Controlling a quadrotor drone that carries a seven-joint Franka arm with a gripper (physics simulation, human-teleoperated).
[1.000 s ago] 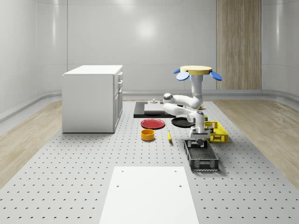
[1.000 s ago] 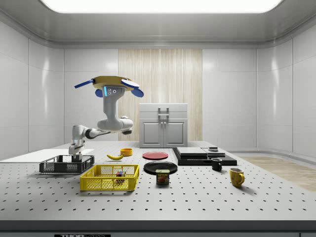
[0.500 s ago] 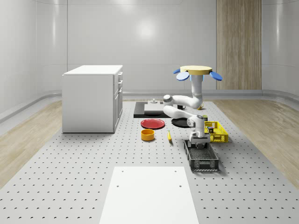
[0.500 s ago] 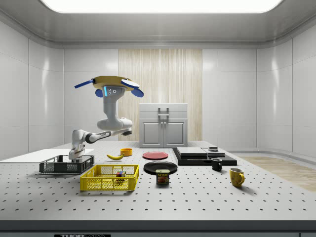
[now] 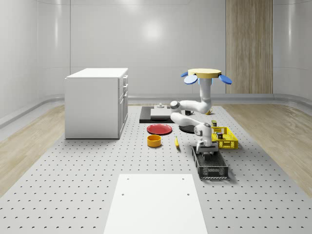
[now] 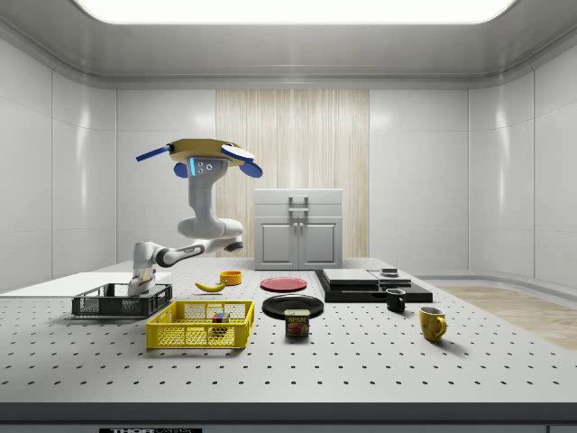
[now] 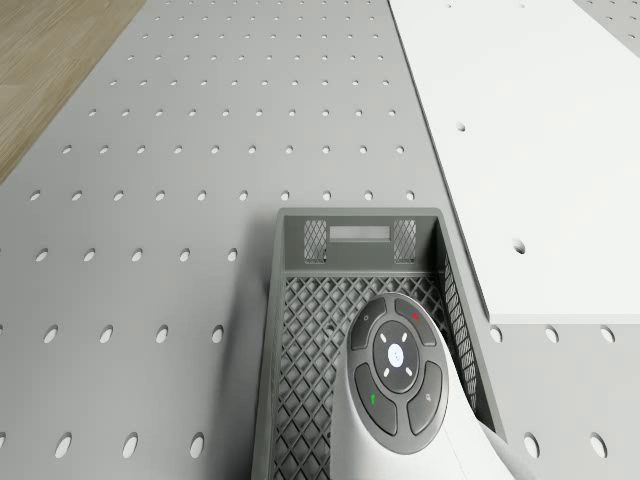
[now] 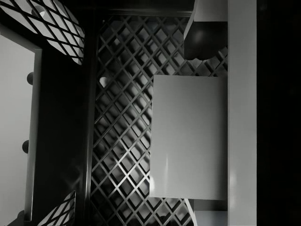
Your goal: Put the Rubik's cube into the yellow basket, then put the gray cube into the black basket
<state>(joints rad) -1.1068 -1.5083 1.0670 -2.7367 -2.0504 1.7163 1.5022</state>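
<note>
— Hovering where, the drone (image 5: 206, 74)?
— It is hovering over the table (image 5: 73, 170), at twelve o'clock from the black basket (image 5: 212, 170) in the whole-scene view. The arm is reaching down, and the gripper (image 5: 206, 150) is hanging inside this basket.
— And the jaws?
— They are standing wide. The gray cube (image 8: 188, 136) is lying on the mesh floor between them, with a gap to one finger (image 8: 207, 33). The Rubik's cube (image 6: 217, 317) is sitting in the yellow basket (image 6: 180, 336), at one o'clock.

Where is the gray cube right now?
The gray cube lies on the mesh floor of the black basket, under the end effector, beside the yellow basket in the whole-scene view.
</note>
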